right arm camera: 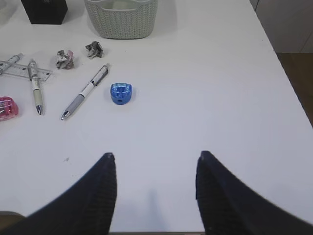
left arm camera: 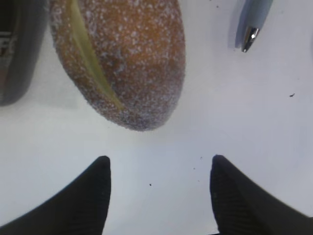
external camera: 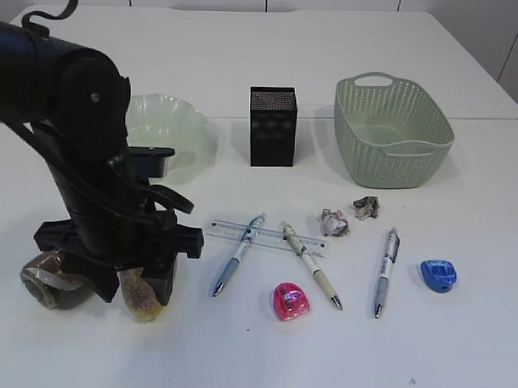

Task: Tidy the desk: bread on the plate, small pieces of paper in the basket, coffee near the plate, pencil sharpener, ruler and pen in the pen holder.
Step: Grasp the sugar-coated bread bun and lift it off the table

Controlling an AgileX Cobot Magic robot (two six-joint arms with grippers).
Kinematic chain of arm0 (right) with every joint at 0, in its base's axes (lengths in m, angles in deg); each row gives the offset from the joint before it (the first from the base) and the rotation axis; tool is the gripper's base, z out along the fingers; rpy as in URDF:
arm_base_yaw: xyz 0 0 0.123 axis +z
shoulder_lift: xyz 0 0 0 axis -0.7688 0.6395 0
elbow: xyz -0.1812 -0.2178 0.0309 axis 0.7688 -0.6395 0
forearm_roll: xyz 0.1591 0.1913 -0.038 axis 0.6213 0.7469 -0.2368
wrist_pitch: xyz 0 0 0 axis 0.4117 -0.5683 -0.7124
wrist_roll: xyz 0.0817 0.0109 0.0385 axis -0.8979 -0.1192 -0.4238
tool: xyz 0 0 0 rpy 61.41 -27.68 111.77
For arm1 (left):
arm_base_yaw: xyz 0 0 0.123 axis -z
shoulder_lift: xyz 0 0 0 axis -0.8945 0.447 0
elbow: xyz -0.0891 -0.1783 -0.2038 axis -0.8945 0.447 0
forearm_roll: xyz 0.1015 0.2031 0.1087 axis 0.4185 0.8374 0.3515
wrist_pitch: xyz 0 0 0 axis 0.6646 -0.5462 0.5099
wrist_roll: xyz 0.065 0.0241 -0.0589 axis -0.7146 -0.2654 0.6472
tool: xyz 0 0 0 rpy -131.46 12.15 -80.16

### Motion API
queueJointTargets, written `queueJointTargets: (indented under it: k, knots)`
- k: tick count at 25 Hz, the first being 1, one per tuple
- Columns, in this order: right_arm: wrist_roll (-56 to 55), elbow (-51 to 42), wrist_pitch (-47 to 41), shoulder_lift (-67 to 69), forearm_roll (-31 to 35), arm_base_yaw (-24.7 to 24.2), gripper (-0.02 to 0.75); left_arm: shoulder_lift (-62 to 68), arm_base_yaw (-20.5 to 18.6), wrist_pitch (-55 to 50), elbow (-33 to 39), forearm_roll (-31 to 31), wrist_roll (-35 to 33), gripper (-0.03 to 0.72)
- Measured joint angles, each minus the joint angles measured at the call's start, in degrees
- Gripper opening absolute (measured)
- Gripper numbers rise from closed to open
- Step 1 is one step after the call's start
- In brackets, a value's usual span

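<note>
Exterior view: a large plain white desk [external camera: 339, 350] with a seam across it is seen, backed by pale wall panels. Toward the rear, a pale green translucent plate with a wavy rim [external camera: 172, 123], a black square metal-mesh pen holder [external camera: 272, 126] and a sage-green lattice-sided plastic basket [external camera: 393, 131] are lined up left to right; nothing can be made out inside any of them.

An oval golden-brown sugar-dusted bread [external camera: 140, 296] is found at the front left of the desk, beside a brown coffee bottle with a swirled label [external camera: 52, 279] lying on its side. In the left wrist view the bread's long axis runs obliquely from upper left to lower right, and a pale crease is seen along it.

The left gripper [left arm camera: 159, 188] is held just short of the bread with its jaws spread, nothing between them. The right gripper [right arm camera: 155, 188] is likewise spread and empty above bare desk.

A clear plastic ruler [external camera: 266, 237] is laid crosswise under two pens.
</note>
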Motion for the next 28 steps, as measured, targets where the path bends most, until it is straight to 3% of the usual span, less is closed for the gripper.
queueJointTargets:
  k: [12, 28]
  knots:
    - [0.0, 0.0, -0.1, 0.0, 0.0, 0.0, 0.415, 0.2, 0.0, 2.1, 0.0, 2.3, 4.3, 0.504]
    - [0.0, 0.0, -0.1, 0.0, 0.0, 0.0, 0.415, 4.4, 0.0, 7.8, 0.0, 6.5, 10.6, 0.506]
